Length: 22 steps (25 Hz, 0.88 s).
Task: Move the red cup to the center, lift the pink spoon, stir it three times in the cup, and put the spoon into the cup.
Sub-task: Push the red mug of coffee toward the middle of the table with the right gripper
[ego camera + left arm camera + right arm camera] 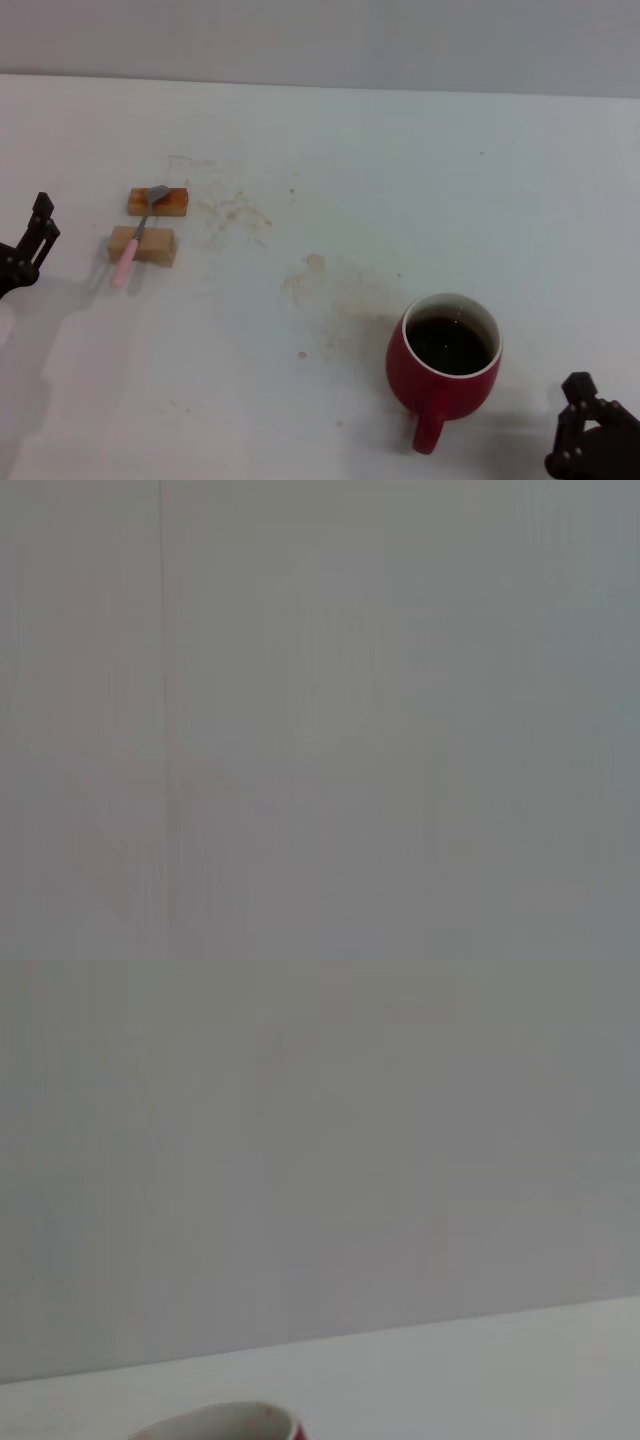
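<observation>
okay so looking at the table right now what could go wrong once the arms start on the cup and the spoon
1. The red cup holds dark liquid close to its rim, so sliding it to the center may slosh some onto the white table.
2. The pink spoon lies bridged across two wooden blocks; a slightly off grasp by the left gripper could knock it off.
3. The right gripper sits near the cup and could bump it.
</observation>
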Each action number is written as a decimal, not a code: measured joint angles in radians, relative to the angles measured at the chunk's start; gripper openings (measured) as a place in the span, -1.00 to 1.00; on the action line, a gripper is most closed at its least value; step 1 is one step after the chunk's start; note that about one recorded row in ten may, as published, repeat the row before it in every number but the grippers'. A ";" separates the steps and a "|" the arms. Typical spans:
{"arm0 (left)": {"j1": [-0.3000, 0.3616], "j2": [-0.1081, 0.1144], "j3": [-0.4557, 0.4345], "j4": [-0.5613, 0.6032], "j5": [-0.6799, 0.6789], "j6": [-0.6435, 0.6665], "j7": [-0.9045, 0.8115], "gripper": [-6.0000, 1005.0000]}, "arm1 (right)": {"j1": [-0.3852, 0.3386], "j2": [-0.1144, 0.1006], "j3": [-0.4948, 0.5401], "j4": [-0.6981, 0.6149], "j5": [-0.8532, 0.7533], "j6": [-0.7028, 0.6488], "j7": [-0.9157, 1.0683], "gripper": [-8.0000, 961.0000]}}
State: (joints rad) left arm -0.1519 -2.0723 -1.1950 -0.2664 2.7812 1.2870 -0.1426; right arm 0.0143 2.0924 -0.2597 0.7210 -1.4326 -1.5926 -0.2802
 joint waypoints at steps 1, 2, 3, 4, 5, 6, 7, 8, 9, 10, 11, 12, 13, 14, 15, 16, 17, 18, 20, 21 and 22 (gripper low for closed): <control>0.000 0.000 0.000 0.000 0.000 0.000 0.000 0.62 | 0.004 0.000 -0.002 0.003 -0.001 0.006 0.000 -0.98; 0.000 0.000 0.000 0.000 0.000 0.000 0.000 0.62 | 0.008 0.000 -0.005 0.006 -0.001 0.013 0.001 -0.98; 0.000 0.000 0.000 -0.001 0.000 0.000 0.000 0.62 | 0.014 0.000 -0.010 0.009 -0.001 0.018 0.002 -0.98; 0.000 0.000 0.000 -0.001 0.000 0.000 0.000 0.62 | 0.018 0.000 -0.015 0.012 -0.001 0.021 0.002 -0.98; 0.000 0.000 0.000 -0.001 0.000 0.000 0.000 0.62 | 0.023 0.000 -0.020 0.015 -0.002 0.025 0.002 -0.98; 0.000 0.000 0.000 -0.002 0.000 0.000 0.000 0.62 | 0.026 0.000 -0.023 0.017 -0.002 0.030 0.003 -0.98; 0.000 0.000 0.000 -0.002 0.000 0.000 0.000 0.62 | 0.029 0.000 -0.025 0.018 -0.002 0.035 0.003 -0.98; 0.000 0.000 -0.001 -0.002 0.000 0.000 0.000 0.62 | 0.031 0.000 -0.026 0.019 -0.002 0.039 0.003 -0.98; -0.002 0.000 -0.001 -0.002 0.000 0.000 0.000 0.62 | 0.035 0.000 -0.028 0.019 -0.002 0.044 0.006 -0.98; -0.003 0.000 -0.001 -0.001 0.000 0.000 0.000 0.62 | 0.039 0.000 -0.029 0.020 -0.002 0.048 0.010 -0.98; -0.004 0.000 -0.002 0.001 0.000 0.000 0.000 0.62 | 0.042 0.000 -0.032 0.020 -0.002 0.051 0.013 -0.98; -0.005 0.000 -0.002 0.003 0.000 0.000 0.000 0.62 | 0.047 0.000 -0.035 0.020 -0.003 0.054 0.016 -0.98; -0.006 0.000 -0.004 0.006 0.000 0.000 0.000 0.62 | 0.056 0.000 -0.039 0.020 -0.003 0.061 0.019 -0.98; -0.006 0.000 -0.004 0.006 0.000 0.000 0.000 0.62 | 0.061 0.000 -0.039 0.020 -0.003 0.065 0.019 -0.98; -0.007 0.000 -0.005 0.007 0.000 0.000 0.000 0.62 | 0.061 0.000 -0.039 0.020 -0.003 0.065 0.019 -0.98; -0.007 0.000 -0.005 0.007 0.000 0.000 0.000 0.62 | 0.065 0.000 -0.040 0.020 -0.003 0.069 0.020 -0.98; -0.007 0.000 -0.005 0.007 0.000 0.000 0.000 0.62 | 0.070 0.000 -0.041 0.020 -0.004 0.075 0.023 -0.98; -0.006 0.000 -0.005 0.007 0.000 0.001 0.000 0.62 | 0.077 0.000 -0.041 0.019 -0.005 0.082 0.028 -0.98; -0.005 0.000 -0.006 0.007 -0.001 0.003 0.000 0.62 | 0.087 0.000 -0.042 0.015 -0.009 0.093 0.041 -0.98; -0.004 0.000 -0.006 0.007 -0.001 0.005 0.000 0.62 | 0.092 -0.001 -0.042 0.012 -0.013 0.099 0.050 -0.98; -0.003 0.000 -0.006 0.007 -0.001 0.005 0.000 0.62 | 0.098 -0.001 -0.042 0.008 -0.014 0.105 0.060 -0.98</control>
State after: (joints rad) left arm -0.1550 -2.0723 -1.2012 -0.2591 2.7803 1.2924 -0.1427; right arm 0.1119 2.0913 -0.3013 0.7286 -1.4466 -1.4880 -0.2203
